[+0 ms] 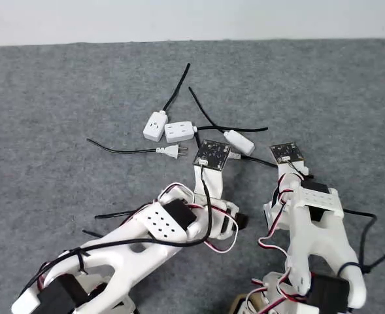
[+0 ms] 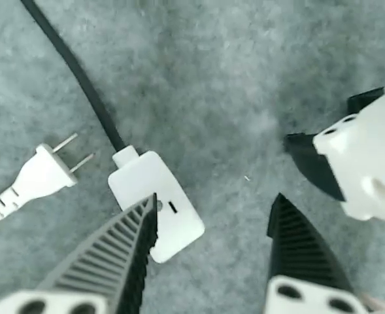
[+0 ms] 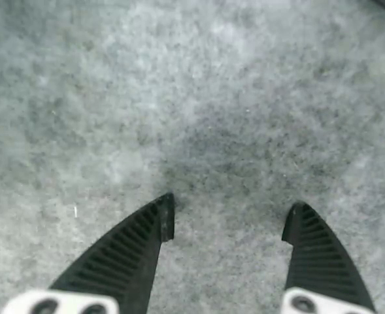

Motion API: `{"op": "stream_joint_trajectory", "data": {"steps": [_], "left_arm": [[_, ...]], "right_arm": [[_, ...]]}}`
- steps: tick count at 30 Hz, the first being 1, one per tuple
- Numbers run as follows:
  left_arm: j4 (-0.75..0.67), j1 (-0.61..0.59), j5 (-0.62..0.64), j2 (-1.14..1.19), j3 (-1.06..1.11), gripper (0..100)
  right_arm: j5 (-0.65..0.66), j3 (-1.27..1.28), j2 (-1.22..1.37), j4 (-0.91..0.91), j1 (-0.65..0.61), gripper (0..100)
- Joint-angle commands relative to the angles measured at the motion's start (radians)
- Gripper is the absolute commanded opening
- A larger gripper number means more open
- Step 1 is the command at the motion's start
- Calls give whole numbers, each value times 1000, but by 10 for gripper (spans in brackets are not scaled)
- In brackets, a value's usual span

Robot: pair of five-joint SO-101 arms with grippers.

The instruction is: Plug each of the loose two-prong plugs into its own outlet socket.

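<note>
Just beside left jaws, outlet socket (image 2: pixel 169 190).

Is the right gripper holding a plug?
No, the right gripper is open over bare mat, with nothing in it.

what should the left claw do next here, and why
Probably slide the open left claw sideways until the white rectangular socket block sits between its fingers. Now one finger overlaps the block's edge, the gap is over bare grey carpet, and the loose white two-prong plug lies just beside the block.
</note>
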Motion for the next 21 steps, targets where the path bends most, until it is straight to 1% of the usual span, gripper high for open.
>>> {"op": "stream_joint_trajectory", "data": {"steps": [1,8,16,21], "left_arm": [[-86,-9,-8,-9,38,265],[-94,-11,34,0,59,266],[-175,0,35,146,54,266],[-133,23,35,160,22,265]], "right_arm": [[8,-26,-1,-4,-16,266],[8,-26,-1,-4,-16,266],[8,-26,-1,-4,-16,266],[9,-26,-1,-4,-16,266]]}}
